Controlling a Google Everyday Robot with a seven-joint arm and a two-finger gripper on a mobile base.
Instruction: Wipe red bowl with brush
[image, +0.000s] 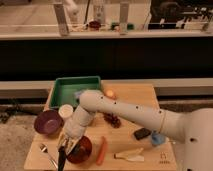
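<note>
Presently the white arm (120, 111) reaches from the robot body at 4 o'clock of the scene across the wooden table (135, 95) toward 7 o'clock, ending in the gripper (67, 144) at the left rim of the red bowl (81, 150). The bowl sits near the table's front edge, at about 7 o'clock of the tabletop; it is round, dark red to orange-red in this dim light, with its left part covered by the gripper. The brush (62, 159) is a slim black stick, standing nearly upright with its lower end at the bottom edge of the view, just left of the bowl; its head cannot be made out. The gripper's fingers are clamped on the upper part of the brush. At 10 o'clock from the red bowl stands a purple bowl (47, 122), well apart from it, with a white cup (65, 111) just beside the purple bowl at its 2 o'clock. A green tray (60, 92) lies at the back of the table, at 12 o'clock from the bowl. A metal fork (47, 154) lies at 9 o'clock from the red bowl. An orange carrot (102, 150) lies just beside the bowl at 3 o'clock. Farther toward 3 o'clock lie a pale peeled item (129, 155), a black oblong block (142, 133) and a blue object (158, 138).
</note>
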